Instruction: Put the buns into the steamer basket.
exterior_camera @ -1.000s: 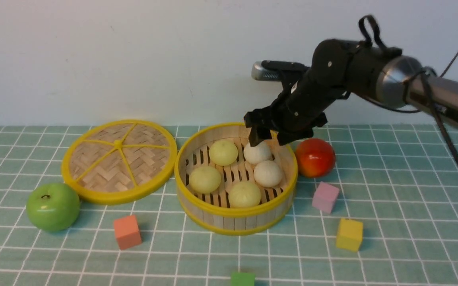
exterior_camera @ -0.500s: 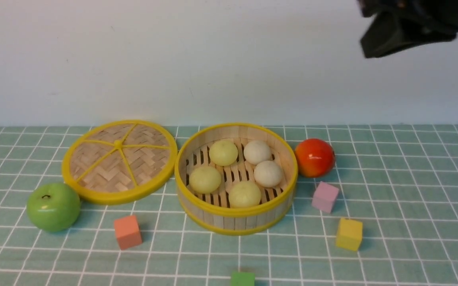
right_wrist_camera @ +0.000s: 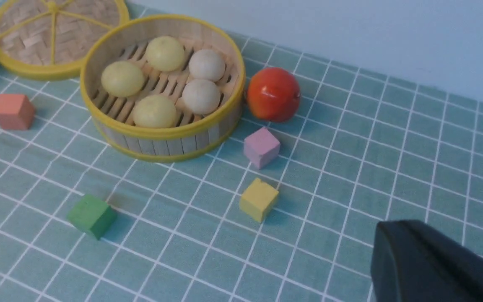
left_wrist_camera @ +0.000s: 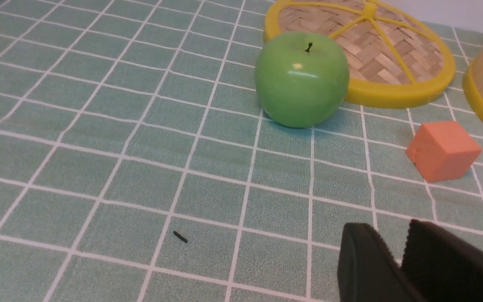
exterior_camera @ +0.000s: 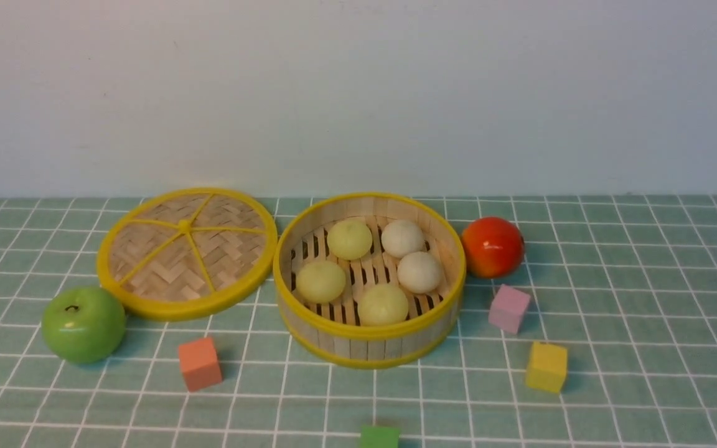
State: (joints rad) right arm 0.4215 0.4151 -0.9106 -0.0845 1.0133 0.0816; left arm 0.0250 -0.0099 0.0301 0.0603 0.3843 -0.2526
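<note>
All 5 buns (exterior_camera: 383,303) are seen inside the steamer basket (exterior_camera: 368,347). The left gripper (left_wrist_camera: 396,251), cut off, is slightly parted and empty; the right gripper (right_wrist_camera: 396,251), mostly hidden, is closed.

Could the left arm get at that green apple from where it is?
Probably yes. In the left wrist view the apple stands on bare cloth ahead of the left gripper, with nothing between them; the lid lies just behind it.

You see matt dough-like buns (exterior_camera: 383,304), slatted bamboo steamer basket (exterior_camera: 368,341), woven lid (exterior_camera: 187,252), glossy apple (exterior_camera: 83,324), matt blocks (exterior_camera: 199,363).
</note>
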